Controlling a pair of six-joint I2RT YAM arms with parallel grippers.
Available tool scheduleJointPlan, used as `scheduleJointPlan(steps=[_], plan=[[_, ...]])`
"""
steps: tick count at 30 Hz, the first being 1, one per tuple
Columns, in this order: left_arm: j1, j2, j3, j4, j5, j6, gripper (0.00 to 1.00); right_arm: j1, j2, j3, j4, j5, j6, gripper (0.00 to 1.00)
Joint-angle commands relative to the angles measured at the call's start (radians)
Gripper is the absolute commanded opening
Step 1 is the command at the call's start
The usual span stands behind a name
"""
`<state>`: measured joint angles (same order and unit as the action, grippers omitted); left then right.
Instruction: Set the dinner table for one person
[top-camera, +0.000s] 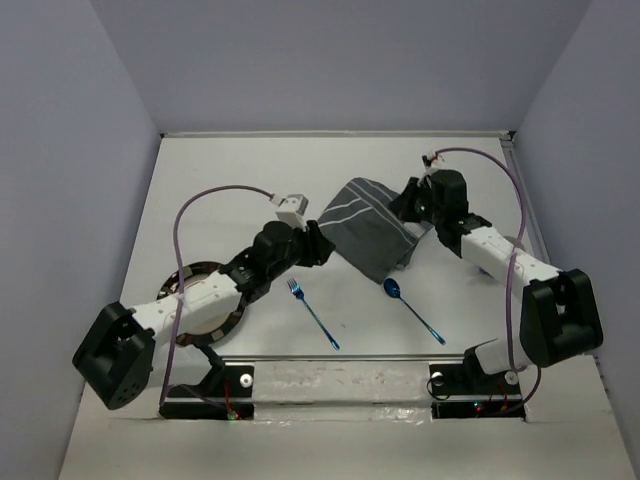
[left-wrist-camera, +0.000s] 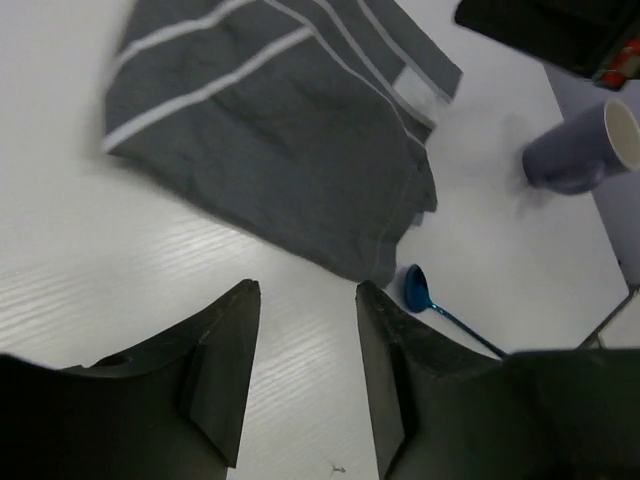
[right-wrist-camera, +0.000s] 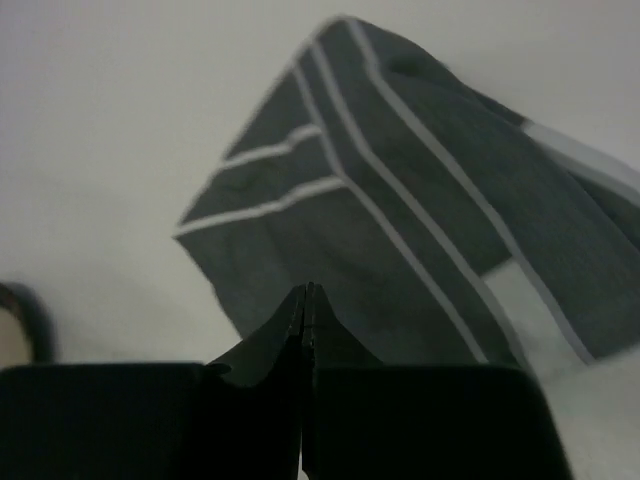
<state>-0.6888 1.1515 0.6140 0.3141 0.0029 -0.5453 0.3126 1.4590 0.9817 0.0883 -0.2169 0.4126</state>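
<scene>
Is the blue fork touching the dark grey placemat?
Apart. The top external view shows bare white table between the tines of the fork and the nearest edge of the placemat.

dinner table (top-camera: 230, 170) | 1 large matte white rectangular top, faint grain | flat, level | spans the view between grey walls (top-camera: 70, 150)

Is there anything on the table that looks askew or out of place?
Yes. The dark grey placemat lies crooked on the dinner table, partly folded over itself, not spread flat.
</scene>
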Motion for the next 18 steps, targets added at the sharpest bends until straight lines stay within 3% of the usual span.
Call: scheduleJointPlan(steps=[1, 7, 13, 18], plan=[[-0.172, 0.121, 0.13, 0.132, -0.06, 0.14, 0.48, -0.037, -0.093, -0.159, -0.001, 0.27, 0.072, 0.01], [-0.293, 0.266, 0.179, 0.122, -0.073, 0.307, 0.33, -0.037, -0.23, -0.208, -0.039, 0.238, 0.077, 0.02], [-0.331, 0.436, 0.275, 0.053, -0.086, 0.398, 0.34, -0.037, -0.348, -0.247, -0.085, 0.231, 0.058, 0.13], [-0.365, 0.56, 0.349, 0.025, -0.112, 0.415, 0.37, -0.037, -0.423, -0.281, -0.131, 0.194, 0.045, 0.15]])
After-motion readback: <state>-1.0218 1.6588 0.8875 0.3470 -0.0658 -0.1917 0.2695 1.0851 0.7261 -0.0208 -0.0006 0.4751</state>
